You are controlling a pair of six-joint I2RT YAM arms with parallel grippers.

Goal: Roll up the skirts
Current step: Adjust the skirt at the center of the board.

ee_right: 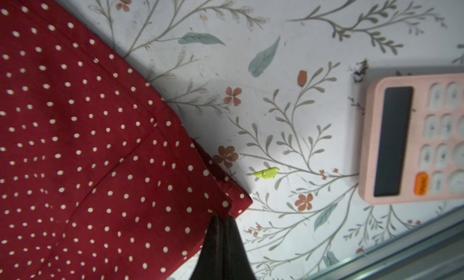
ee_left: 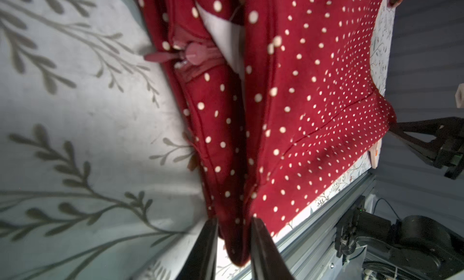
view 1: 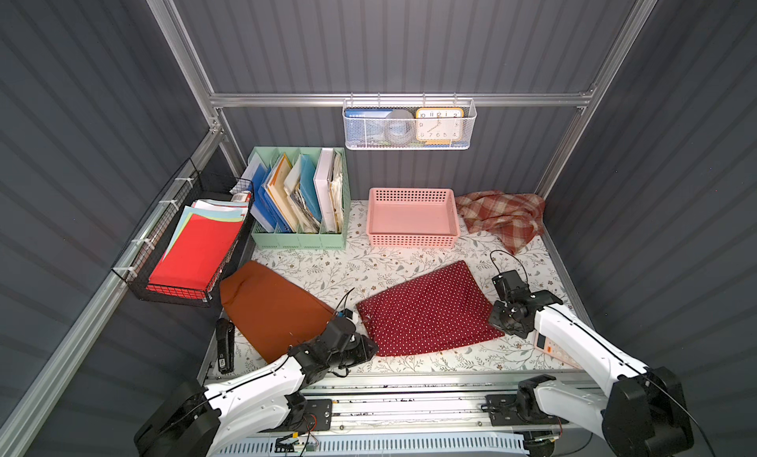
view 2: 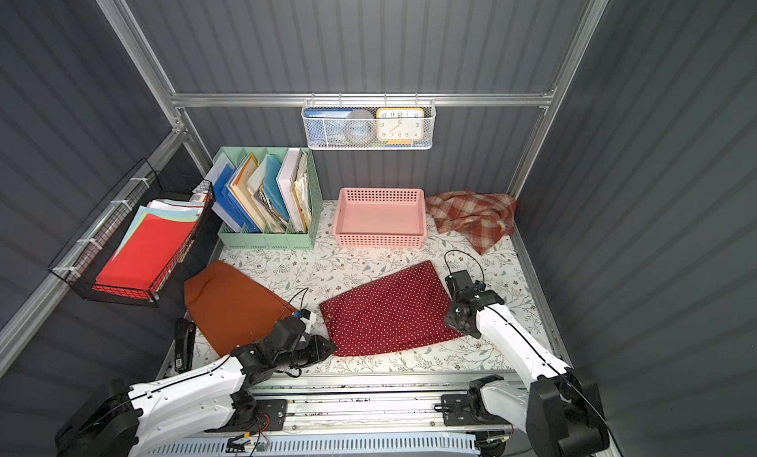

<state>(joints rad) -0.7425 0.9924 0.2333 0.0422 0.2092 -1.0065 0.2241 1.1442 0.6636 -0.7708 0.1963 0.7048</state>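
Left gripper (ee_left: 234,223), at 8 o'clock of the dotted skirt (view 1: 426,311), has its jaws a little apart around the skirt's folded edge, not clamping it. Right gripper (ee_right: 222,219), at the skirt's 4 o'clock corner, is closed and pinches the hem. That skirt lies flat mid-table (view 1: 368,266), with a calculator (ee_right: 401,140) just beyond the same corner. The rust skirt (view 1: 270,311) lies flat at the table's 8 o'clock. A basket (view 1: 411,192) stands at 12, and the plaid skirt (view 1: 502,217) lies crumpled at 1.
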